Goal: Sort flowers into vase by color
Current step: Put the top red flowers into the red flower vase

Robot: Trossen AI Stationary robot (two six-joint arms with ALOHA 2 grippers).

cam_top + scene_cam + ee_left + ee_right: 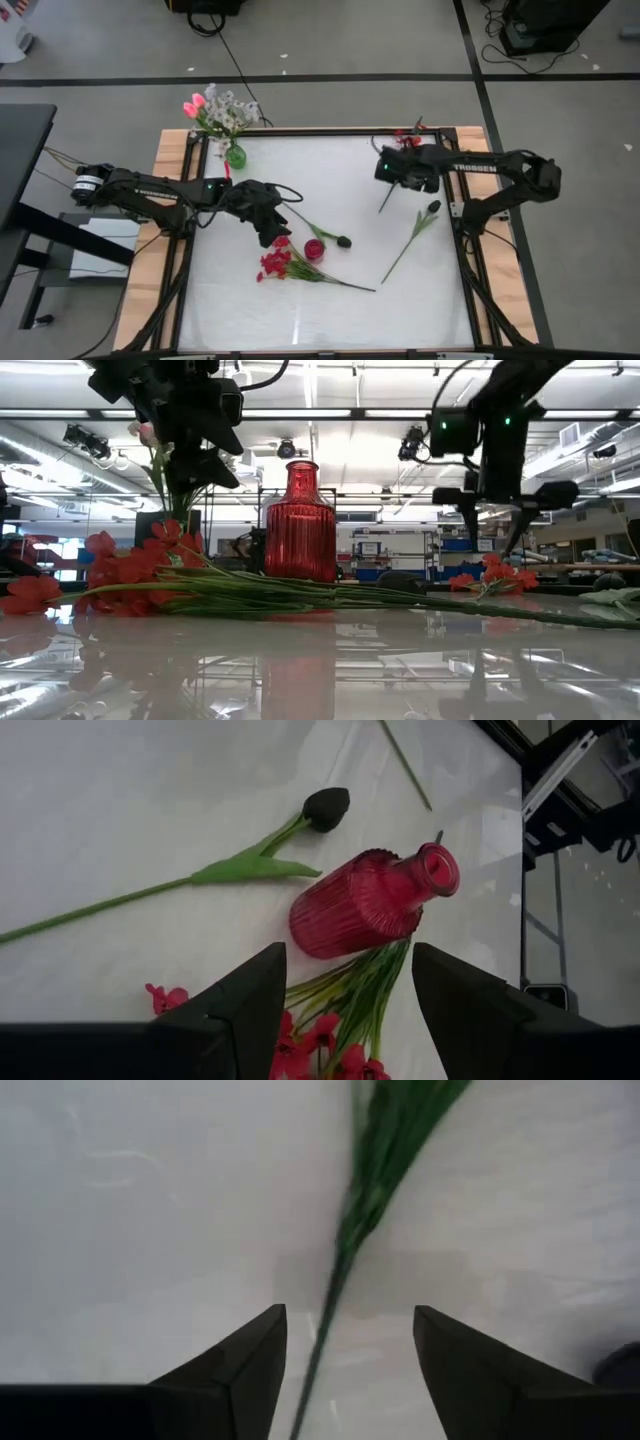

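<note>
White surface (250, 310) carries a red vase (315, 250) near its middle, red flowers (275, 264) lying touching it and a dark bud (343, 241) just beside. Another dark-bud stem (410, 240) lies to the right. Left gripper (272, 236) hovers near the vase, fingers apart, empty. Right gripper (398, 183) hangs over a green stem (375, 1180), fingers apart. A green vase (236, 156) holds pink and white blooms (215, 108).
</note>
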